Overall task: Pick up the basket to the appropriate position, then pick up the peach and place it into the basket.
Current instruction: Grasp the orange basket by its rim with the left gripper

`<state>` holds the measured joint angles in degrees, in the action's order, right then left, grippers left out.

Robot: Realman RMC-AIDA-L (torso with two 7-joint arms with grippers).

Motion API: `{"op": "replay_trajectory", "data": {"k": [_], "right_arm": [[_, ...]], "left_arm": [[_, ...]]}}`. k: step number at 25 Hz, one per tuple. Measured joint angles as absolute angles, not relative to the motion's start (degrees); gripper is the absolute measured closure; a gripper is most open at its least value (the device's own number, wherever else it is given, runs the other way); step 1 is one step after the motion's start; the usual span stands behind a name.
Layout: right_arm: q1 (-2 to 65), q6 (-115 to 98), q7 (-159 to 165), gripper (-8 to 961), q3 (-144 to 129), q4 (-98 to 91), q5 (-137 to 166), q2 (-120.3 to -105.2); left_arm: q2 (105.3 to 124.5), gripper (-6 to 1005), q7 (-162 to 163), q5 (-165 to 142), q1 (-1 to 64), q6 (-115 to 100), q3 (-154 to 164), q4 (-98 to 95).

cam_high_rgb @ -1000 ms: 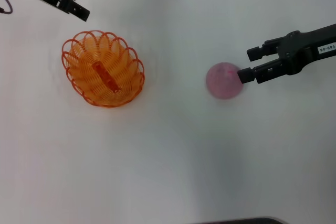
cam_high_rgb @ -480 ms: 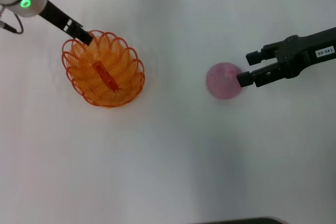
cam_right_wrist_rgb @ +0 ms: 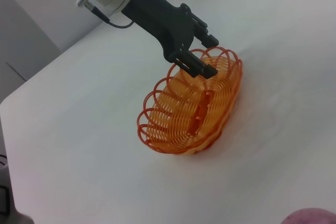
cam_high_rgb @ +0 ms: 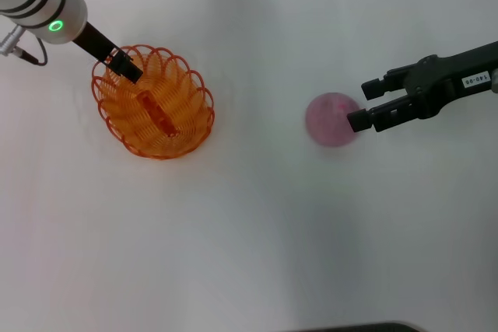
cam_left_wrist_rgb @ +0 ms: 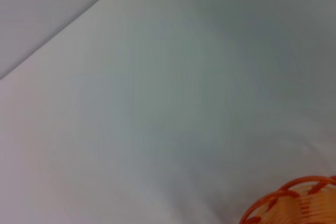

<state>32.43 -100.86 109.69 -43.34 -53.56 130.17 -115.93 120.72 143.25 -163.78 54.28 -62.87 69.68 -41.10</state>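
The orange wire basket (cam_high_rgb: 156, 106) stands on the white table at the left; it also shows in the right wrist view (cam_right_wrist_rgb: 191, 108), and its rim shows in the left wrist view (cam_left_wrist_rgb: 294, 203). My left gripper (cam_high_rgb: 124, 68) is at the basket's far-left rim; in the right wrist view it (cam_right_wrist_rgb: 209, 55) is open, with one finger on each side of the rim loops. The pink-purple peach (cam_high_rgb: 330, 119) lies on the table at the right, and its edge shows in the right wrist view (cam_right_wrist_rgb: 315, 217). My right gripper (cam_high_rgb: 364, 104) is open just right of the peach, its nearer finger at the peach's edge.
The white table (cam_high_rgb: 249, 231) stretches between the basket and the peach. A table edge (cam_left_wrist_rgb: 63, 24) with grey floor beyond shows in the left wrist view. A dark strip (cam_high_rgb: 350, 327) lies at the table's front edge.
My left arm has come down from the far left corner to the basket's rim. My right gripper has stayed nearly still beside the peach. Basket and peach have not moved.
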Motion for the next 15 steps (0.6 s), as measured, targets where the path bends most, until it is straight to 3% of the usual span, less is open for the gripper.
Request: {"op": "replay_trajectory", "data": {"k": [7,9,15], "right_arm": [[32.4,-100.4,109.7,38,-43.4,-53.2,130.2,-115.93],[32.4,-100.4,109.7,38,-43.4,-52.9,130.2,-115.93],[32.4,-100.3,109.7,38,-43.4,-52.9,130.2,-115.93]], "left_arm": [[120.85,325,143.3,-163.7,54.3,-62.8,69.7,-41.6],[120.87,553,143.2,-163.7,54.3,-62.8,69.8,-41.6],[120.85,789,143.2,-163.7,54.3,-62.7,69.8,-41.7]]}}
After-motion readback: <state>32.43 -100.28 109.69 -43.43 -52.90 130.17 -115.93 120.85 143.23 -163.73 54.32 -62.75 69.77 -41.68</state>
